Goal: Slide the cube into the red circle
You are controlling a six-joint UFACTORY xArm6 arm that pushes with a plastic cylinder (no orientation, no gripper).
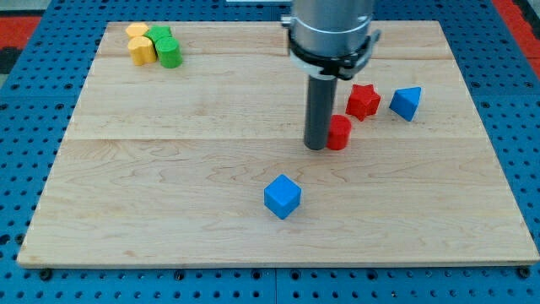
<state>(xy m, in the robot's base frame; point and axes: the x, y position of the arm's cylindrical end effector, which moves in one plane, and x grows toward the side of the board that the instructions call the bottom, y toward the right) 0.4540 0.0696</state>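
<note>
A blue cube (282, 196) lies on the wooden board (169, 194), below the middle. A red round block (339, 133) stands right of centre, partly hidden by the rod. My tip (315, 147) rests on the board right against the red round block's left side, above and to the right of the blue cube, well apart from it.
A red star-shaped block (364, 100) and a blue angular block (406, 103) lie to the right of the rod. At the view's top left, two yellow blocks (140, 46) and two green blocks (166, 49) sit clustered. Blue pegboard (25, 127) surrounds the board.
</note>
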